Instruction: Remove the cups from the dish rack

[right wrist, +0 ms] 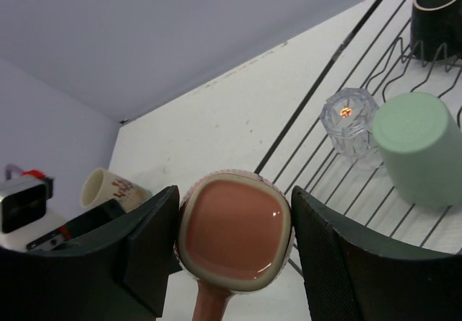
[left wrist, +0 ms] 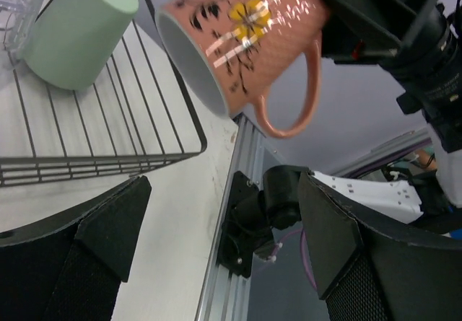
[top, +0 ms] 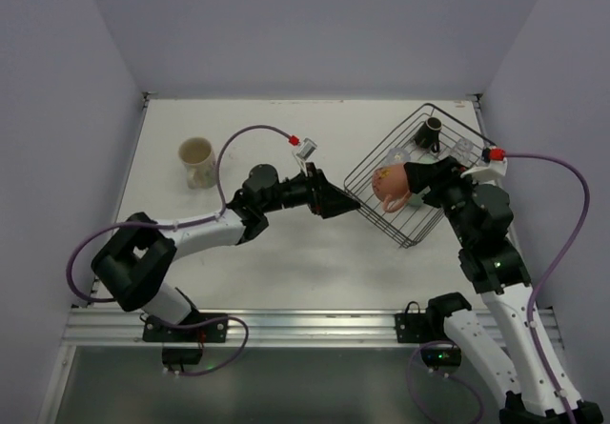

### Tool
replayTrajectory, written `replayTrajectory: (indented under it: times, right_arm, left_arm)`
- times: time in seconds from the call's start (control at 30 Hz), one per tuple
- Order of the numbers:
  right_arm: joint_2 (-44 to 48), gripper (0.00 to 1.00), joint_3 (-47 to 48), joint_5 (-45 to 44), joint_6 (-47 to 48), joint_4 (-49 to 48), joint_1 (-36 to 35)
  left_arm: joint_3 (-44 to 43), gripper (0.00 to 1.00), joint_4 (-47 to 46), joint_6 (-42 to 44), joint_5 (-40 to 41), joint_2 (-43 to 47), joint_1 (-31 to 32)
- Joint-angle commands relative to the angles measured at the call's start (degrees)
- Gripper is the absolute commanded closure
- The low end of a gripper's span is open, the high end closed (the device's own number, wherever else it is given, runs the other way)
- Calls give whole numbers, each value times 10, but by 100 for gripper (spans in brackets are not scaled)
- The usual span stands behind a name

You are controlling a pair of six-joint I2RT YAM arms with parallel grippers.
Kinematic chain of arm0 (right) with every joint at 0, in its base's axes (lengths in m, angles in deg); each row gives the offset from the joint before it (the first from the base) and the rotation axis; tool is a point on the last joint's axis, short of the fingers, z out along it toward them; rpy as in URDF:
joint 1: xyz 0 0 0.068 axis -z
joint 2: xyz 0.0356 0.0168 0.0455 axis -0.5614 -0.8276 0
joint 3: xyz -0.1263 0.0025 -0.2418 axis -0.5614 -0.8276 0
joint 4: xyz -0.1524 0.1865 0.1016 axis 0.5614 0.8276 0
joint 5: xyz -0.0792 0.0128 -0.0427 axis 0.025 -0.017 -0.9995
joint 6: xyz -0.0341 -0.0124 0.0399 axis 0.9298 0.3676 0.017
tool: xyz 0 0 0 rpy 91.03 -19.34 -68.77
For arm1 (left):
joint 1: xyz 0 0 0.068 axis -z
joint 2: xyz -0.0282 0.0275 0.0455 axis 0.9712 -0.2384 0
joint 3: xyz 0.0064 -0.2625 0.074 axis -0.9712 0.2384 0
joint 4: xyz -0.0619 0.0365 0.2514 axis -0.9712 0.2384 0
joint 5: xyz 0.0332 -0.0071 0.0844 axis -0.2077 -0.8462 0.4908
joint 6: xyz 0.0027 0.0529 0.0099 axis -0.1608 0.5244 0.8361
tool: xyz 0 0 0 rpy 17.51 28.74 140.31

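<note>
Right gripper (right wrist: 234, 216) closed on the pink mug (left wrist: 245, 40), one finger on each side of the body near its base; base faces the right wrist camera; mug held off the worktop (top: 286, 272), lying on its side over the near-left part of the dish rack (left wrist: 101, 164), not touching the wires; mouth turned toward the left arm; handle on the underside in the left wrist view; yellow flower and dark sprig printed on the wall. Left gripper (left wrist: 224, 227) open, fingers wide apart with nothing between them; it points at the mug's mouth from just outside the rack's left corner, close but apart from mug and rack. Inside the rack: mint green tumbler (right wrist: 419, 148), closed end up, on the floor wires; clear glass (right wrist: 349, 119) just beside it, on the side toward the rack's edge; dark mug (right wrist: 437, 7) further along toward the far end, apart from both. From overhead the rack sits turned at an angle on the right half of the worktop; the right arm covers part of it. Beige mug (top: 197, 162) upright on the worktop at far left, mouth up, well apart from the rack and both grippers. Purple cable (top: 243, 138) loops above the left arm.
</note>
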Motion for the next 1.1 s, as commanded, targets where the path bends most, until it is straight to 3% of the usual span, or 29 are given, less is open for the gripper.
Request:
replayTrajectory:
  times: [0.0, 0.27, 0.5, 0.63, 0.87, 1.07]
  right_arm:
    - [12, 67, 9, 63, -32, -68, 4]
    - [18, 67, 1, 101, -46, -69, 4]
    - [18, 67, -6, 98, -55, -76, 4]
    - [17, 69, -2, 93, -58, -80, 4]
    - [4, 69, -6, 96, -65, -95, 4]
    - [-5, 69, -9, 94, -78, -117, 5]
  left_arm:
    - [-56, 9, -143, -52, -8, -45, 5]
    - [-109, 17, -169, -56, 12, -86, 13]
    - [-131, 26, -177, -95, -24, -121, 20]
    - [-108, 26, -81, -51, 29, -80, 15]
    - [-95, 22, 65, 14, 189, 27, 16]
    - [-73, 25, 92, -54, 105, 30, 20]
